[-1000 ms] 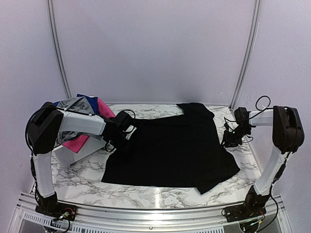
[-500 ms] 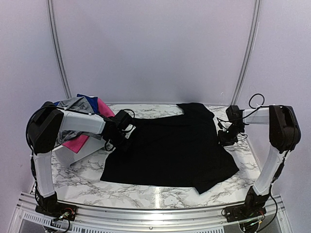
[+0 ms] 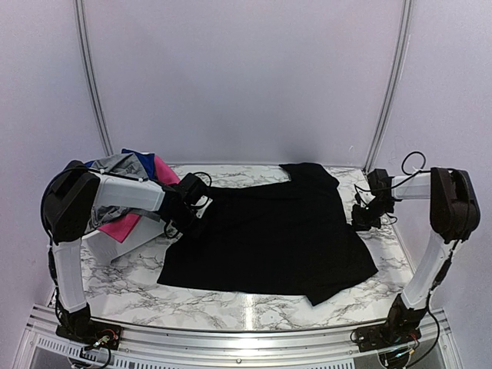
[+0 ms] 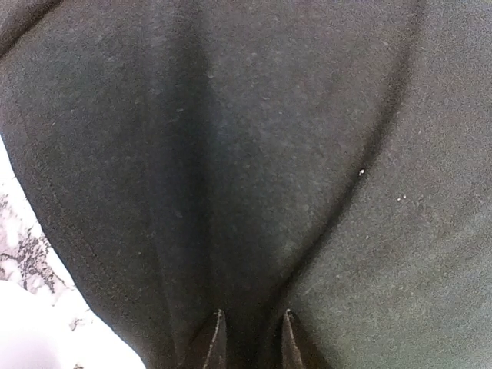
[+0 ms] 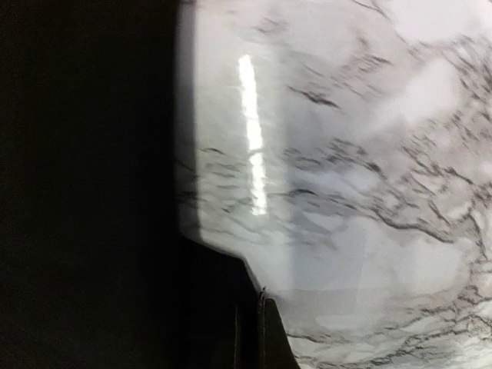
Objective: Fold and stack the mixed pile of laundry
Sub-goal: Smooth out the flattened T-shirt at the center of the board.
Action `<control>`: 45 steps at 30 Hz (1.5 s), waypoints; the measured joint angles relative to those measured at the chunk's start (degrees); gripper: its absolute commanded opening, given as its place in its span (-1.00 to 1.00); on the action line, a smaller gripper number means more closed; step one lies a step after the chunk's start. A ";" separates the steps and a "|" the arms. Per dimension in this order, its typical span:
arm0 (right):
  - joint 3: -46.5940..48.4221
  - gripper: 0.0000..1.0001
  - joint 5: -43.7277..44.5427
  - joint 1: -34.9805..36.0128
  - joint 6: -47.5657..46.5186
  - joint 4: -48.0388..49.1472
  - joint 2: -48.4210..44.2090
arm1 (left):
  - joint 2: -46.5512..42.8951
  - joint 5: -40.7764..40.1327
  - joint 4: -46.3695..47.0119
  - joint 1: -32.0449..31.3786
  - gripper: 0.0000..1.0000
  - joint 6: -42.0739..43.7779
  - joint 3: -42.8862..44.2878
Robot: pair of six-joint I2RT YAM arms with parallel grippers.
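Black garment [image 3: 269, 231] spread flat, centre of bench [image 3: 231, 307]; rest of laundry pile [image 3: 123, 167] heaped far left; cloth judged light, limp, drapes if lifted; take at hems or corners; left fingers [image 4: 215, 346] narrowly apart on cloth, pinch unclear; right fingers [image 5: 270, 350] pressed together at garment's right edge.

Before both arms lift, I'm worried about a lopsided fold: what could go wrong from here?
The right gripper is shut at the black shirt's edge, apparently over bare table; it may have missed the cloth. The left gripper has only a narrow ridge of cloth between its fingertips; that could slip out.
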 measured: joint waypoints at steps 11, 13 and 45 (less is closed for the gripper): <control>-13.38 -1.00 3.58 -13.75 13.94 -1.46 -13.03 | -1.68 0.90 3.96 1.44 -1.00 -0.66 -3.72; -15.13 -1.00 3.67 -13.70 15.72 -2.29 -15.41 | -2.56 1.55 5.01 1.44 -1.00 0.24 -5.22; 12.79 0.17 -7.39 -3.87 6.91 0.07 -4.68 | 1.70 3.23 -12.63 4.15 0.04 -6.73 15.76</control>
